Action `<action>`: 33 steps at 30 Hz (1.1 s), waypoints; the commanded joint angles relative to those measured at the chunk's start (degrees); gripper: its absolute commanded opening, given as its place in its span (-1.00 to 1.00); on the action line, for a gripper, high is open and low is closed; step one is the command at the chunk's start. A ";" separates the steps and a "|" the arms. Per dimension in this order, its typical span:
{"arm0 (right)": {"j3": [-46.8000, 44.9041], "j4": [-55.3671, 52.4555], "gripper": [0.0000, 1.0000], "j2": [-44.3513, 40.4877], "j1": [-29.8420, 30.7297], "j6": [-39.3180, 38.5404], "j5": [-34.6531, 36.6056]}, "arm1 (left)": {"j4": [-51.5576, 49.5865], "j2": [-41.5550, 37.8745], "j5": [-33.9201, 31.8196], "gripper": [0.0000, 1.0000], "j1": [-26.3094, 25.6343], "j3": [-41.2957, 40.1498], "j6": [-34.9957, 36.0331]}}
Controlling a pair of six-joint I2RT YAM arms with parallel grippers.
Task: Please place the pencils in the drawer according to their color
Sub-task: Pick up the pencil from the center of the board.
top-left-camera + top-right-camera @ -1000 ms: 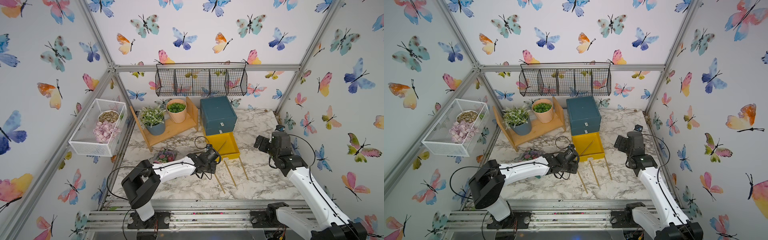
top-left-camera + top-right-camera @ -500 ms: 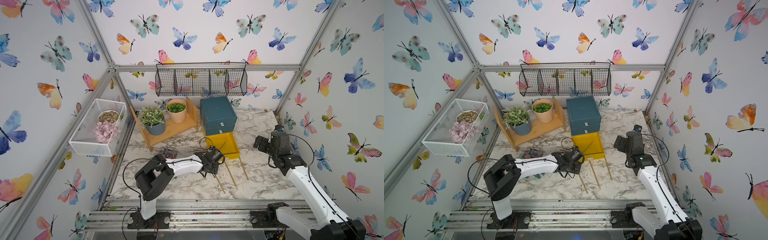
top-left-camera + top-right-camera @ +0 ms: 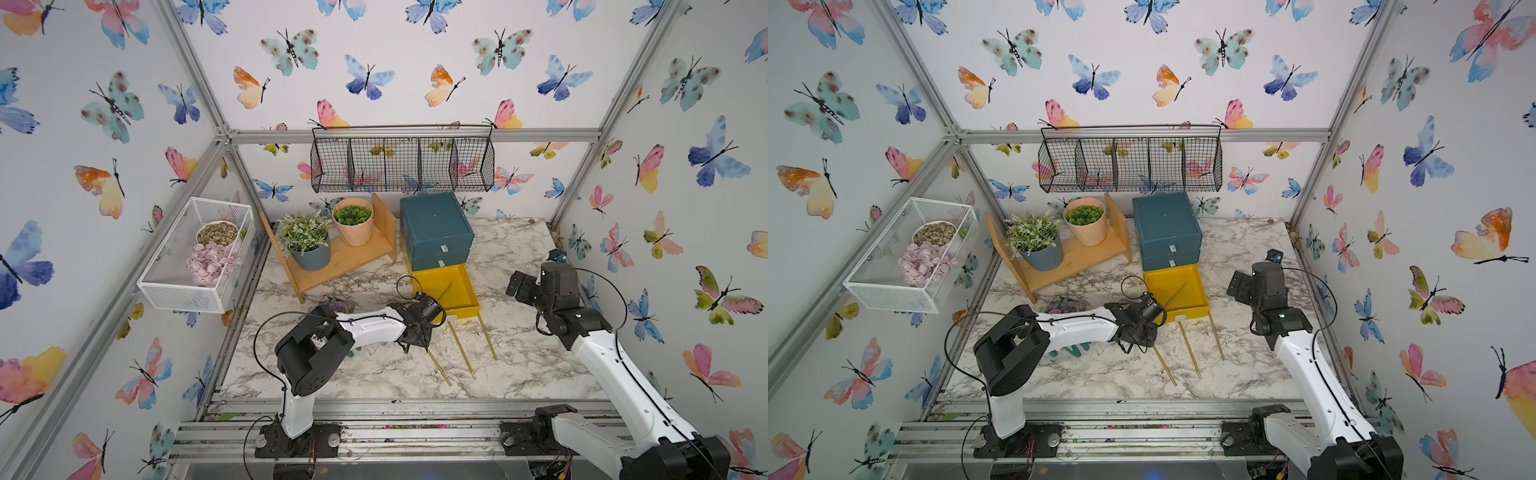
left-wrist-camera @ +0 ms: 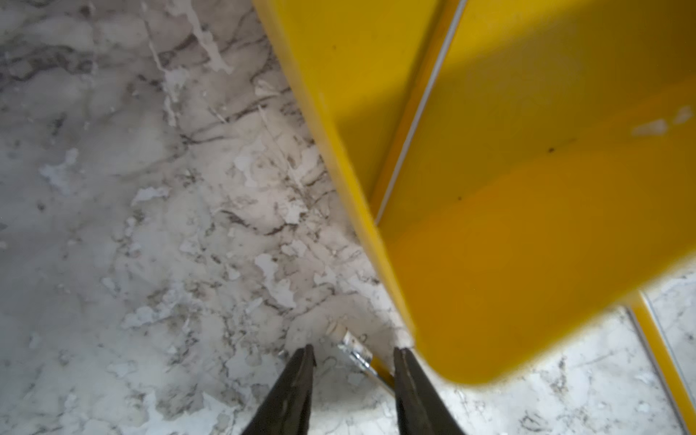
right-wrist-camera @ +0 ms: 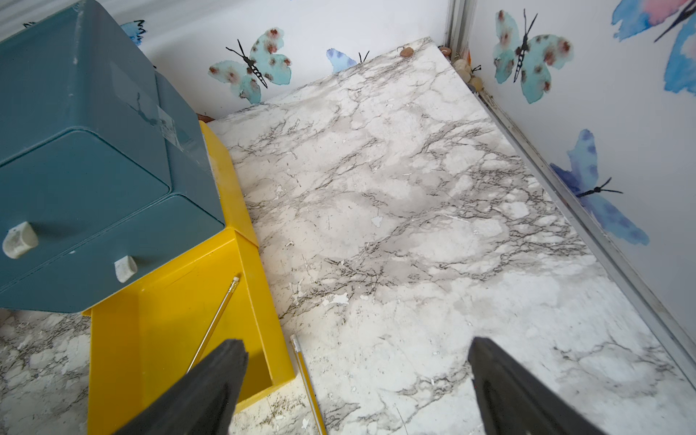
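On the marble table (image 3: 540, 365), left jaws half-spread astride a gold pencil (image 4: 357, 354); right jaws wide, empty.

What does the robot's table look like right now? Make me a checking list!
Surface: marble table, worn patches.
Job's things: chest with yellow drawer pulled out, one pencil inside; three pencils on the table in front.
Clutter: purple flowers beside the left arm; wooden shelf with two potted plants.
Grippers: left gripper low, fingers either side of the leftmost pencil, not closed; right gripper open, holding nothing.
Cables: black loop by each arm.
Surroundings: butterfly walls, black wire basket, white basket.
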 commanded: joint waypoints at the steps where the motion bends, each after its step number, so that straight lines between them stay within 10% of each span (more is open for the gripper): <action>1: -0.26 0.56 0.97 0.42 0.07 -0.69 -0.84 | -3.15 1.09 -2.48 -0.32 1.15 -1.34 0.19; 12: -0.35 0.83 0.97 0.70 0.07 -0.70 -1.09 | -4.55 0.57 -3.81 -0.45 3.02 -2.84 -0.22; 18: -0.43 0.83 0.97 0.99 0.11 -0.96 -1.54 | -5.71 -0.32 -2.64 0.12 3.53 -2.02 -1.52; 33: -0.71 2.08 0.97 2.22 0.14 -3.33 -3.72 | -24.78 7.20 4.49 0.14 3.41 12.24 -11.25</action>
